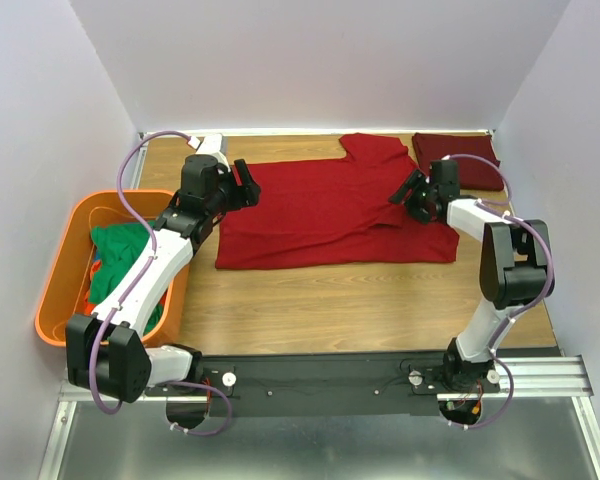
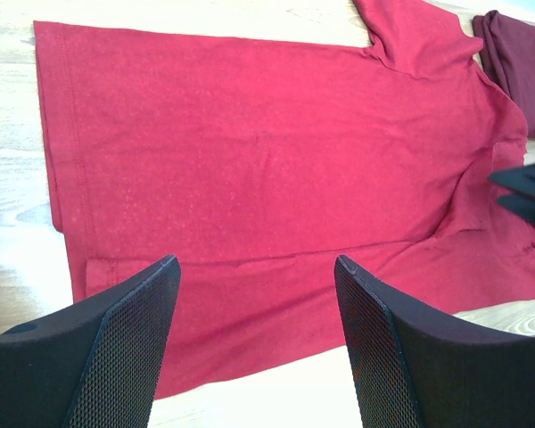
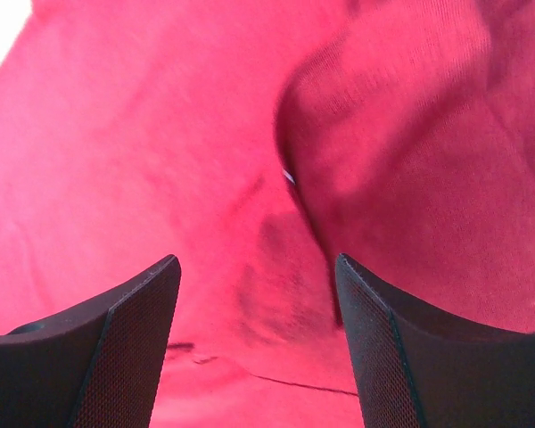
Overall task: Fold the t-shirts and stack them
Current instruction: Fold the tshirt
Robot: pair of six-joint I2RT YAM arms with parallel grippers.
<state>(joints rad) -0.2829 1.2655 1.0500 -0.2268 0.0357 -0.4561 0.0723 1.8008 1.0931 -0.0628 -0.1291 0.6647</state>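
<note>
Left gripper (image 1: 248,188) and right gripper (image 1: 410,192) both stand spread wide, empty, above the red t-shirt (image 1: 320,215) laid across the desk (image 1: 330,305).

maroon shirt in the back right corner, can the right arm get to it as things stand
Probably yes. The maroon shirt lies bare just beyond the right gripper, which hangs open and empty over the red shirt; nothing sits between them.

I operate in a robotics lab test cell. Plain white panels (image 1: 330,60) enclose the wooden counter (image 1: 330,300) on three sides. My left arm (image 1: 148,272) and right arm (image 1: 505,265) are bolted to a black plate (image 1: 330,375) on an aluminium rail (image 1: 550,378) at the near edge, with purple cables (image 1: 125,185) exposed.
</note>
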